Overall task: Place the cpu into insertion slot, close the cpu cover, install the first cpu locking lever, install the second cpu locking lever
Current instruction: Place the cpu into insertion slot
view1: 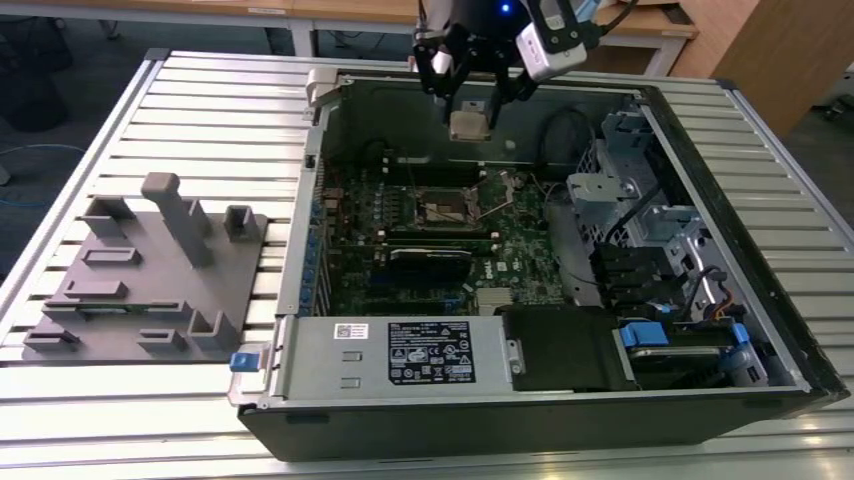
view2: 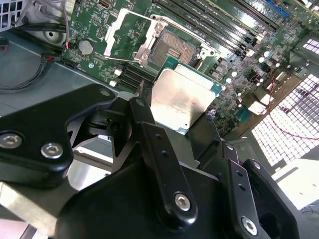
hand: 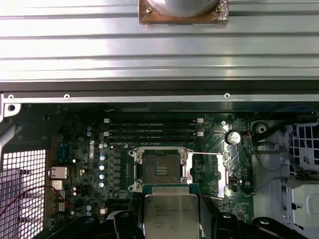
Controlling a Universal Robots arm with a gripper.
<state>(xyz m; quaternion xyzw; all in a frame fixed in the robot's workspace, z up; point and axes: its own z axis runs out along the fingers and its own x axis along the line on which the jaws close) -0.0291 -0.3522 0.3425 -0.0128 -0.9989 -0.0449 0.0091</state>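
My gripper [view1: 470, 108] is clamped on the cpu [view2: 182, 99], held high over the open computer case [view1: 561, 405], well apart from the uncovered insertion slot [hand: 159, 169]; placing is the step in hand, likely calling for careful square alignment.

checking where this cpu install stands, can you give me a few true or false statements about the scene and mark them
1. The end effector grips the cpu. True.
2. The cpu already sits in the insertion slot. False: it is held in the air above the motherboard, and the slot is empty.
3. The cpu cover is closed over the slot. False: it is swung open beside the slot, leaving the socket uncovered.
4. A grey fixture block lies on the table at the exterior view's left of the computer case. True.
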